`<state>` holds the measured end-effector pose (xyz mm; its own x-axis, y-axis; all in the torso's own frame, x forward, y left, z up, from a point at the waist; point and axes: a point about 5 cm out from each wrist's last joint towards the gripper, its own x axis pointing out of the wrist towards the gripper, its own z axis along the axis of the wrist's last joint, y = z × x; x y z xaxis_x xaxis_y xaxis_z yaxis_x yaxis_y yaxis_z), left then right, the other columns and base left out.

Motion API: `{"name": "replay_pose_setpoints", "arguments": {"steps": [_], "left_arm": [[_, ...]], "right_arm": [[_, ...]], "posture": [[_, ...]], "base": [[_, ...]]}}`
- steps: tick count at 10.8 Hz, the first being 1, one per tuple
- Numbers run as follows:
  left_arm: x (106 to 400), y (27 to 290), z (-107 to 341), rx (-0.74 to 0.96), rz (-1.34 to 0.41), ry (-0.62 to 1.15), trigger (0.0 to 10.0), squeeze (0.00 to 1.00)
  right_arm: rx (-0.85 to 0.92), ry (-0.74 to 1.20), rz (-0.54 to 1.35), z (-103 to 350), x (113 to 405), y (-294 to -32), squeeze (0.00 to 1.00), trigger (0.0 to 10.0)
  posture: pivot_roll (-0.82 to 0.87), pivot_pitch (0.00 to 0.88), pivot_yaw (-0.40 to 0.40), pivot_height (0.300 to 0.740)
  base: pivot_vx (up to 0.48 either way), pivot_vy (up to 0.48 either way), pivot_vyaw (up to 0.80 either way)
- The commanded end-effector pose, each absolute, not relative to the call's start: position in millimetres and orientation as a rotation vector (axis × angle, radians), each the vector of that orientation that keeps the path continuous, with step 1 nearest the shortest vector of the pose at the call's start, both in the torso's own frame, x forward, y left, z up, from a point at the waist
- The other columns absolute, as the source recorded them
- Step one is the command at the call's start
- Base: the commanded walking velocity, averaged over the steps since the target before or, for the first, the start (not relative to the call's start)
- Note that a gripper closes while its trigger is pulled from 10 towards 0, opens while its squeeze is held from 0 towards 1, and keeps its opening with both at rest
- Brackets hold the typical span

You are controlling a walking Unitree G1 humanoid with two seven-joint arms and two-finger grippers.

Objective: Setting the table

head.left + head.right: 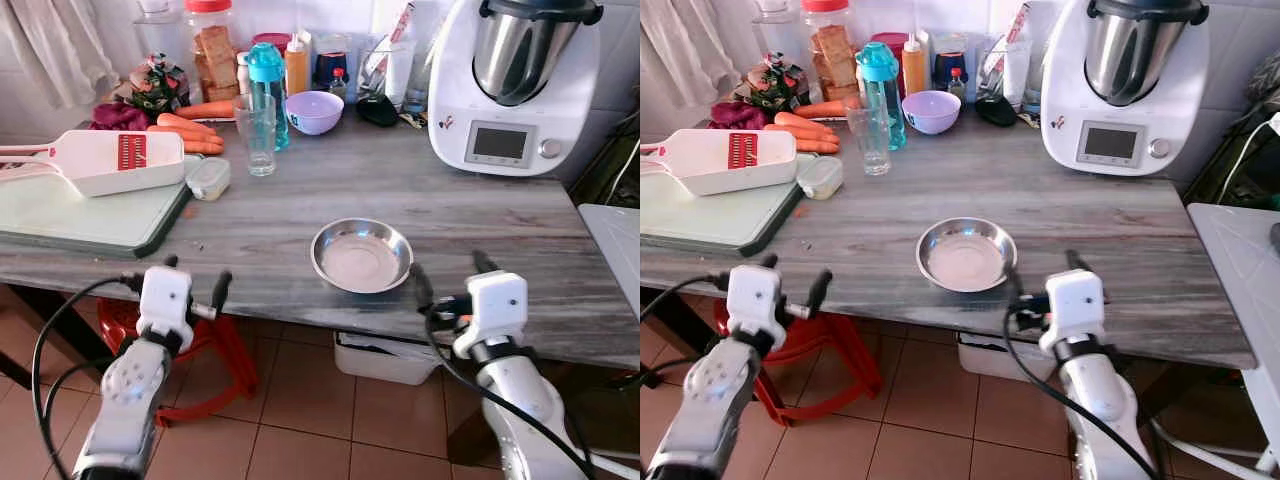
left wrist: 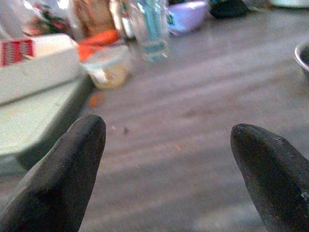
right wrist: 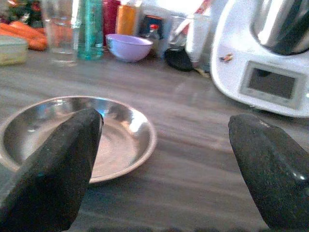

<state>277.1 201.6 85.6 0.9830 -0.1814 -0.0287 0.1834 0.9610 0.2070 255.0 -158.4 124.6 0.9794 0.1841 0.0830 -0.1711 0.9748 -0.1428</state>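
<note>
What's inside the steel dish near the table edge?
The steel dish holds nothing: bare, shiny bottom with only reflections. It sits flat on the grey table, so whatever lies beneath it is hidden.

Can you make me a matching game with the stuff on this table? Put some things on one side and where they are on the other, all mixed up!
Things:
1. steel plate
2. purple bowl
3. drinking glass
4. white slicer

Places:
A. on the green cutting board
B. right in front of the teal bottle
C. near the front edge of the table, between the two grippers
D. at the back, beside the teal bottle

Pairs: 1-C, 2-D, 3-B, 4-A
</note>
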Motion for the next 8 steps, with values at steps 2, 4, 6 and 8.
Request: {"name": "replay_pose_setpoints", "arguments": {"steps": [2,4,6,8], "left_arm": [[271.7,194.3,85.6,0.207,-0.214,0.036,10.0,0.0],[270.5,190.3,85.7,0.176,-0.048,-0.002,10.0,0.0],[269.4,194.6,86.3,0.127,0.099,-0.003,10.0,0.0],[267.1,203.6,81.7,0.173,0.098,0.013,10.0,0.0]], "right_arm": [[-0.098,-0.106,0.159,129.8,259.5,-149.7,0.0,10.0],[-0.049,-0.124,-0.022,129.5,266.9,-163.8,0.0,10.0],[-0.067,-0.141,-0.1,130.4,270.6,-176.9,0.0,10.0],[-0.045,-0.157,-0.175,130.0,272.2,-187.9,0.0,10.0]], "posture": [[0.05,0.0,-0.015,0.74],[0.05,0.0,-0.024,0.74],[0.06,0.0,-0.043,0.74],[0.05,0.0,-0.028,0.74]], "base": [[0.0,0.0,0.0],[0.0,0.0,0.0],[0.0,0.0,0.0],[0.0,0.0,0.0]]}}
